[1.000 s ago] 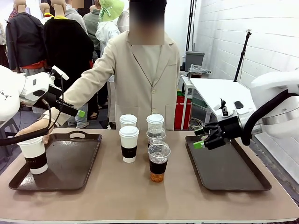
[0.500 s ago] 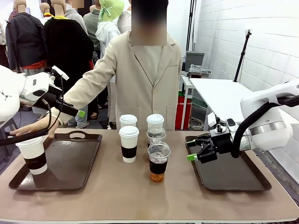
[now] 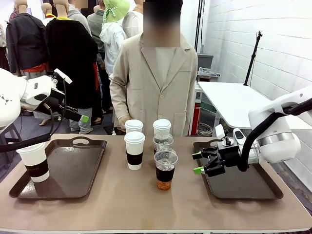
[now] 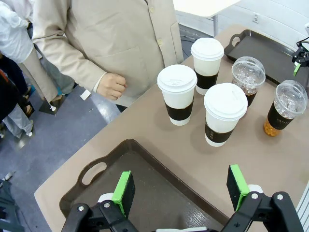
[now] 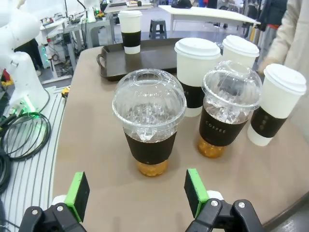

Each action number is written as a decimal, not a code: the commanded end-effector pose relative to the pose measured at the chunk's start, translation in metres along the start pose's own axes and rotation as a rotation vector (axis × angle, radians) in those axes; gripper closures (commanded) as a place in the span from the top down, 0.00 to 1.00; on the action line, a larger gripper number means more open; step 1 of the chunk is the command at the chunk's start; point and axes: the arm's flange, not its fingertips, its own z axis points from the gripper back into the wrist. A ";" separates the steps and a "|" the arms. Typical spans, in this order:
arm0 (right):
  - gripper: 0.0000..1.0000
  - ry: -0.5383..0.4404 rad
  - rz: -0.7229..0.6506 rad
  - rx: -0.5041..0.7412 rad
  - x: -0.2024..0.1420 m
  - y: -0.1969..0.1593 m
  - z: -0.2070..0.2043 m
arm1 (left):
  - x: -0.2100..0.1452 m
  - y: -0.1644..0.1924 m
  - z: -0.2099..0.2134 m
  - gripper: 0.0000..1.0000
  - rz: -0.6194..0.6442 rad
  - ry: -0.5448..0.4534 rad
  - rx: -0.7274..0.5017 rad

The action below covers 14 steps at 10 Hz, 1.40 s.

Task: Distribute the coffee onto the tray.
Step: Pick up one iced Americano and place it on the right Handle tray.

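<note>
Right gripper (image 3: pixel 197 163) now nearer front dome-lidded cup (image 3: pixel 165 169)

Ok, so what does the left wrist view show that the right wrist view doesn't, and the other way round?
Left wrist view: the left gripper, open above the left tray near its handle. Right wrist view: the right gripper, open and facing the nearest dome-lidded cup, a white lidded cup standing on the left tray farther off, and cables beside the table. Both: three white lidded cups and two dome-lidded cups grouped on the table, plus the left tray.
</note>
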 end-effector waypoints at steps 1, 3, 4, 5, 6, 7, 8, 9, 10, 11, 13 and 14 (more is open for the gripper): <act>1.00 -0.003 0.005 -0.004 0.003 0.000 0.001 | -0.001 0.001 0.000 1.00 0.004 0.001 -0.004; 1.00 -0.003 0.005 -0.004 0.003 0.000 0.001 | -0.001 0.001 0.000 1.00 0.004 0.001 -0.004; 1.00 -0.003 0.005 -0.004 0.003 0.000 0.001 | -0.001 0.001 0.000 1.00 0.004 0.001 -0.004; 1.00 -0.003 0.005 -0.004 0.003 0.000 0.001 | -0.001 0.001 0.000 1.00 0.004 0.001 -0.004; 1.00 0.001 0.003 -0.005 0.001 -0.001 0.002 | -0.001 0.001 0.000 1.00 0.004 0.001 -0.004; 1.00 -0.018 0.000 0.003 -0.006 -0.009 -0.007 | -0.001 0.001 0.000 1.00 0.004 0.001 -0.004; 1.00 -0.029 0.007 0.010 -0.013 -0.015 -0.016 | -0.001 0.001 0.000 1.00 0.004 0.001 -0.004; 1.00 -0.039 0.010 0.009 -0.021 -0.020 -0.022 | -0.001 0.001 0.000 1.00 0.004 0.001 -0.004; 1.00 -0.059 0.005 0.015 -0.029 -0.027 -0.031 | -0.001 0.001 0.000 1.00 0.004 0.001 -0.004; 1.00 -0.072 0.011 0.014 -0.035 -0.031 -0.036 | -0.001 0.001 0.000 1.00 0.004 0.001 -0.004; 1.00 -0.115 0.018 0.019 -0.043 -0.037 -0.046 | -0.001 0.001 0.000 1.00 0.004 0.001 -0.004; 1.00 -0.136 0.035 0.019 -0.046 -0.042 -0.052 | -0.001 0.001 0.000 1.00 0.004 0.001 -0.004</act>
